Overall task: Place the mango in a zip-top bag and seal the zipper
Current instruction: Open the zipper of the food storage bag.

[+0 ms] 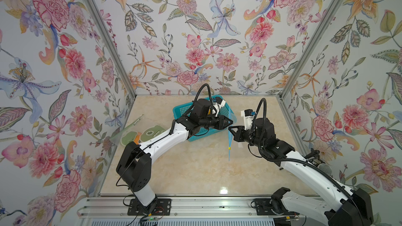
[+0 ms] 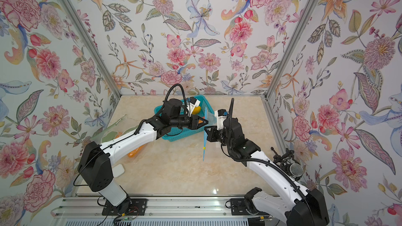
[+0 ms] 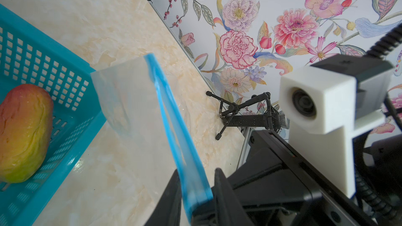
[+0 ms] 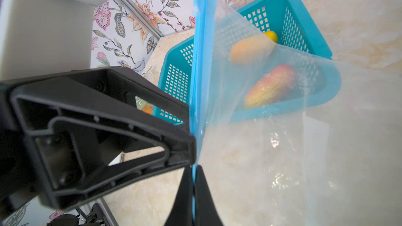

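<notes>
Zip-top bag (image 4: 256, 153) is held upright over the desk (image 1: 195, 170) and is seen edge-on in both top views. Right end effector (image 4: 193, 194) is clamped tight on the blue zipper strip (image 3: 168, 116). Left end effector (image 1: 230, 123) is set at the same strip, jaws partly apart with the strip between them; firm contact cannot be told. Mango (image 3: 24, 131) is seen lying in the blue basket (image 3: 45, 48) beside the bag, not inside it. An orange fruit (image 4: 245, 48) and a yellow fruit (image 4: 270, 35) are also noted in the basket.
</notes>
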Motion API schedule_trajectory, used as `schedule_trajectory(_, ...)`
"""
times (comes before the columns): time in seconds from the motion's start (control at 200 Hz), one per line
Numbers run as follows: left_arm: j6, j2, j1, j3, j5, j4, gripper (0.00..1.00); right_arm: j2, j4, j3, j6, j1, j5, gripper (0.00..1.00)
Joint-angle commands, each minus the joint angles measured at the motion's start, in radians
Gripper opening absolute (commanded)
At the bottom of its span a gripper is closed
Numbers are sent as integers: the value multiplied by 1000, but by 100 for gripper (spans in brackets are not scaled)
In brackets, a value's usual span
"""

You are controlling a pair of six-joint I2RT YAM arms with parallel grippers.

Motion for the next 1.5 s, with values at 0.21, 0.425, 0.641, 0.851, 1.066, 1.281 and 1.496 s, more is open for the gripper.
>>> schedule_trajectory(0.21,-11,-46,24,-51,-35,18,34,-4,32,23,-10,9,18,0)
schedule_trajectory(0.425,-12,-44,30,-55,-37,21,31,-6,32,21,-12,11,16,0)
schedule_trajectory(0.641,-21,-12,16,-28,4,37,30,-5,32,20,-10,12,19,0)
schedule_trajectory(0.851,-24,11,9,-14,9,24,23,-2,32,22,-14,16,19,0)
schedule_trajectory(1.066,-27,29,8,-2,27,27,26,10,32,26,-22,19,19,0)
schedule_trajectory(1.281,-24,43,7,22,27,13,19,21,33,31,-27,27,23,0)
schedule_trajectory(1.496,4,32,6,41,-63,-51,0,11,25,23,-27,29,53,0)
